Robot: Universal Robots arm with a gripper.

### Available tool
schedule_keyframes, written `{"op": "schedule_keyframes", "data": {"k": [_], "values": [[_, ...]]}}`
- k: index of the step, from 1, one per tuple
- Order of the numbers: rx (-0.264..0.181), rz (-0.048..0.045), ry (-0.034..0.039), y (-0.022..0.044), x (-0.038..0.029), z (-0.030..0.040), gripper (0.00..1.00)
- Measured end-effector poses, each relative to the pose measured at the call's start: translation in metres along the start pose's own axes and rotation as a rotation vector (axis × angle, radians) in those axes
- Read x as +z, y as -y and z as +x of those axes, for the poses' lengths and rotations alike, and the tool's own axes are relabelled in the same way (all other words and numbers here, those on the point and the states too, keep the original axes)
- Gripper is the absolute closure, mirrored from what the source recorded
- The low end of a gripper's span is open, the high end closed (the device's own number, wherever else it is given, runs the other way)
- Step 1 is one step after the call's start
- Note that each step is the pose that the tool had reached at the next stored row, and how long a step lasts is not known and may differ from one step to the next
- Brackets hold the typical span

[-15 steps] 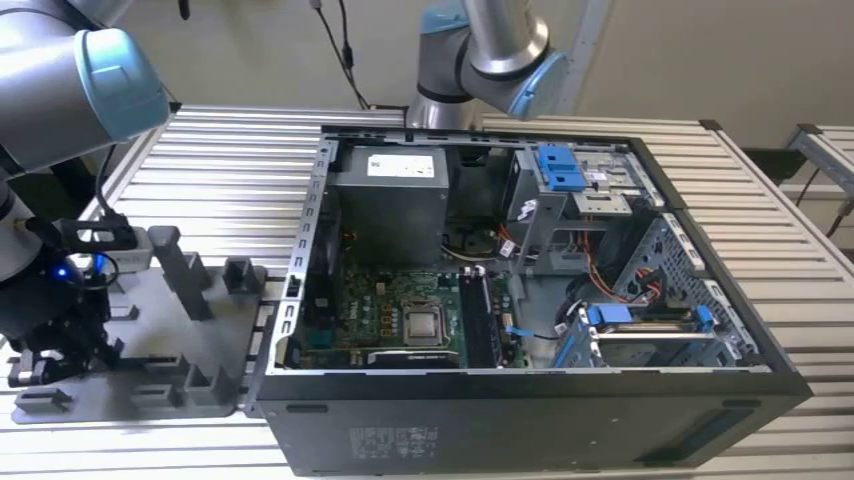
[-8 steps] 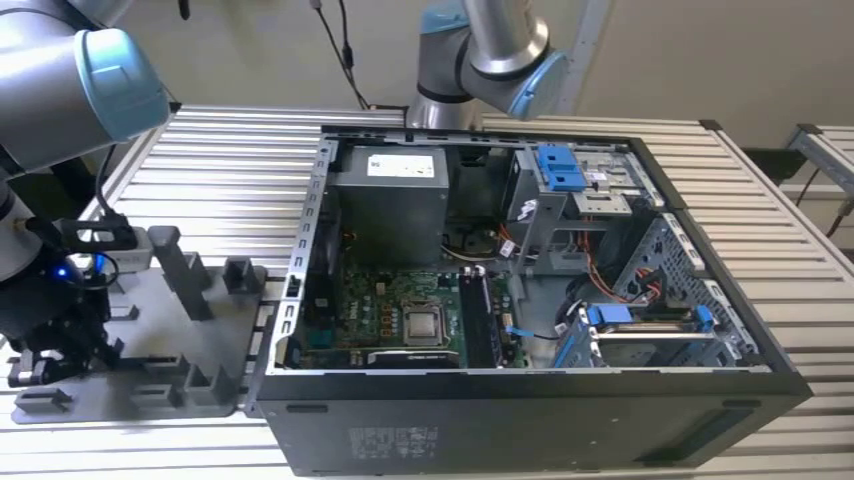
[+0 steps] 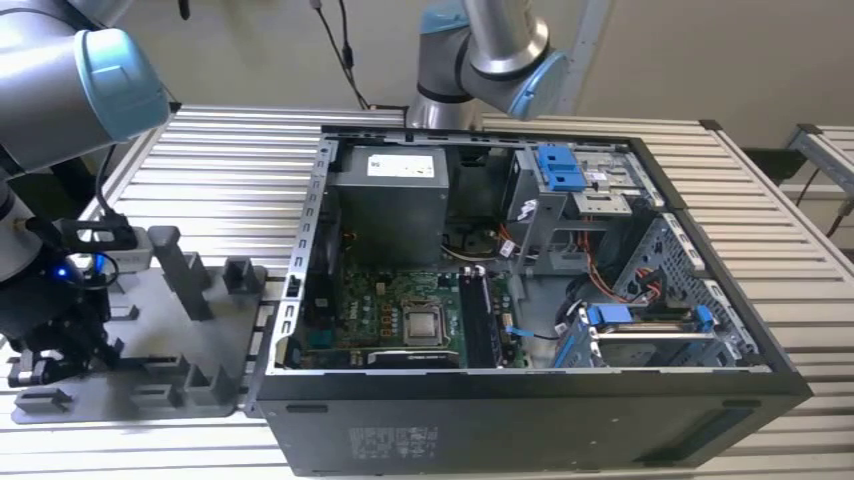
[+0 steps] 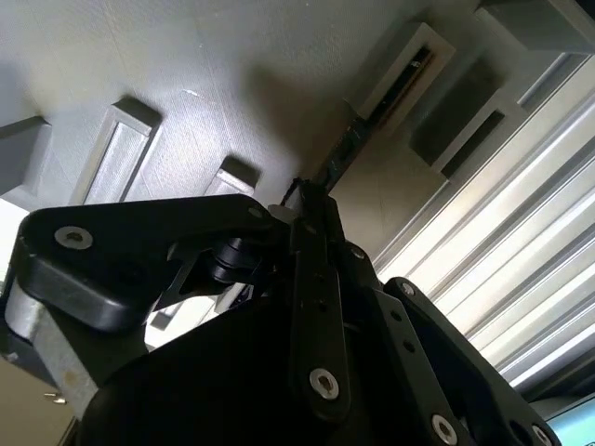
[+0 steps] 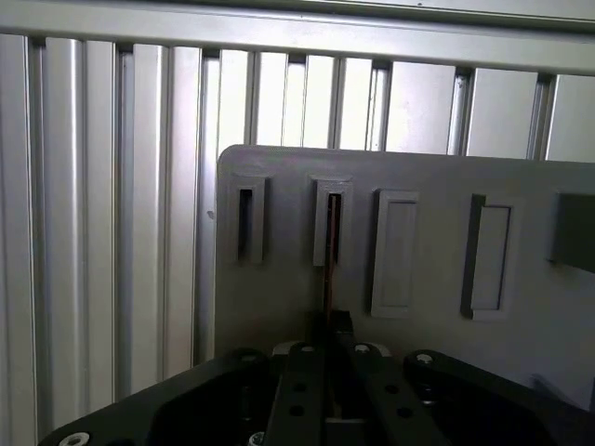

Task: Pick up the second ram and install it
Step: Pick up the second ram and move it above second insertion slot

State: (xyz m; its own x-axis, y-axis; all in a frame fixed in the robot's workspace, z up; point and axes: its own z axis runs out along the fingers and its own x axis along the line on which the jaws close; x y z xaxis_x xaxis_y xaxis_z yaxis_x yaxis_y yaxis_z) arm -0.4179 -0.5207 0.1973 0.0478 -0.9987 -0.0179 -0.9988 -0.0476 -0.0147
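The second ram shows edge-on as a thin dark board whose far end sits in a narrow slot of the grey holder plate. In the second wrist view the same ram runs from the fingertips into that slot. My gripper has its black fingers pressed together on the board's near end, as the second wrist view also shows. In the exterior view the gripper hangs low over the grey holder plate at that view's left, beside the open computer case.
The case lies open with the motherboard and its memory slots facing up. A power supply and blue-clipped drive cages fill its back. Grey posts rise from the holder plate. A second arm stands behind.
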Motion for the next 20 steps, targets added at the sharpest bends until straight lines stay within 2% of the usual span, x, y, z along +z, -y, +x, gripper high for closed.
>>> {"op": "schedule_keyframes", "data": {"k": [2,7,20], "values": [[0.000,0.0004,0.0003,0.0000,-0.0009,0.0000,0.86],[0.000,0.0000,-0.0001,0.0000,-0.0091,-0.0002,0.86],[0.003,0.0001,-0.0001,0.0002,-0.0237,-0.0004,0.86]]}}
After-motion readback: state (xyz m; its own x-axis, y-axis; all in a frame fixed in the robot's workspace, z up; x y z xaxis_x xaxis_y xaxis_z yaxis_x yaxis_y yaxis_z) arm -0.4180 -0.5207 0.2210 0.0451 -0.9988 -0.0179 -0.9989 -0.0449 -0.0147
